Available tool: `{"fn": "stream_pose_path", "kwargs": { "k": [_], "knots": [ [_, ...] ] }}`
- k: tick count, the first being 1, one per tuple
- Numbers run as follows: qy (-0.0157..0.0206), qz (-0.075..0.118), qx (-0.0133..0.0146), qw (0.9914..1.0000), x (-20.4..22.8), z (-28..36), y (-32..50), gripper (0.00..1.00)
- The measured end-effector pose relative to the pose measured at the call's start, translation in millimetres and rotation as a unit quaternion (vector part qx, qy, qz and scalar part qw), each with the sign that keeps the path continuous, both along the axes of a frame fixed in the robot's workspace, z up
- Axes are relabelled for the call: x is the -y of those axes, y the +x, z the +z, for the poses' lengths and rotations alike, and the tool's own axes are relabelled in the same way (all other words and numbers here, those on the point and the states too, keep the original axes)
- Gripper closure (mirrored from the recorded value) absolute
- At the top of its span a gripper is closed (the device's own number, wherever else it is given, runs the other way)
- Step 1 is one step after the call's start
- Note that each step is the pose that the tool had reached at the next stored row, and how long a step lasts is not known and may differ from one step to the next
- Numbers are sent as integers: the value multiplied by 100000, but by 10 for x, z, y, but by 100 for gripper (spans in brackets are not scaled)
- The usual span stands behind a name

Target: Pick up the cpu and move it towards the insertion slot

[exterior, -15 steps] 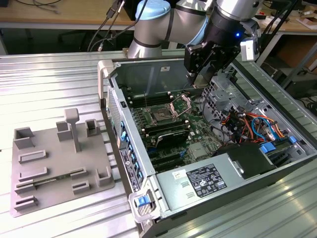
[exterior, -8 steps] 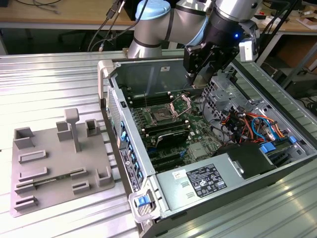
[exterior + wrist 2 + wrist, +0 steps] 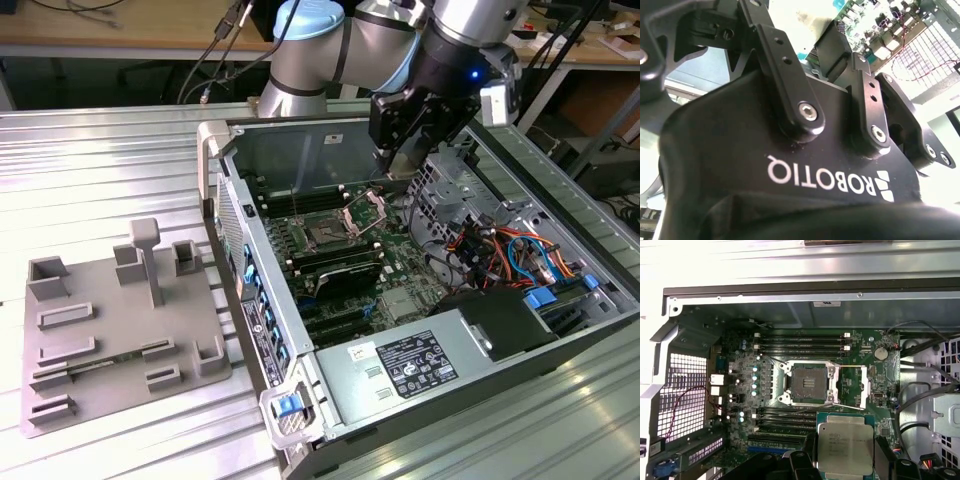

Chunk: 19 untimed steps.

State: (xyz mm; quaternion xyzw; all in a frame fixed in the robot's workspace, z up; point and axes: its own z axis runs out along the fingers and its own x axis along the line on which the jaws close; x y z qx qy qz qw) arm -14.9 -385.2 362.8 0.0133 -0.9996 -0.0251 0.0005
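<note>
Gripper [image 3: 845, 467] clamps the cpu [image 3: 845, 449] flat at lower centre, just short of the open insertion slot [image 3: 809, 382], ready for alignment.

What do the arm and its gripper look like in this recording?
The arm has silver-grey tube segments with a pale blue joint cap, and a black wrist section with a small blue light. The gripper is matte black, with bolted linkage bars and white lettering on its body.

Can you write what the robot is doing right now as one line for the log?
claw: above open computer case | cpu: held at claw, shut on it | insertion slot: open, empty | cpu not yet over slot
</note>
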Motion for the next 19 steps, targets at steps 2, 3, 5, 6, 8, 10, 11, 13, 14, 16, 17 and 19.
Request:
{"fn": "stream_pose_path", "kwargs": {
  "k": [2,3,5,6,8,10,11,13,14,16,17,19],
  "knots": [
    [-1,1,-1,100000,-3,-8,0,45],
    [-3,3,-2,100000,-5,-12,0,45],
    [-2,2,0,100000,-8,-20,0,45],
    [3,1,0,100000,-10,-25,0,45],
    [0,1,0,100000,-13,-31,0,45],
    [1,1,1,100000,-16,-38,0,45],
    [3,1,1,100000,-18,-42,0,45],
    [-1,0,-1,100000,-23,-53,0,45],
    [-3,2,0,100000,-24,-56,0,45],
    [1,3,1,100000,-28,-64,0,45],
    [3,2,1,100000,-29,-68,0,45],
    [-3,4,-2,100000,-32,-76,0,45]
  ]
}}
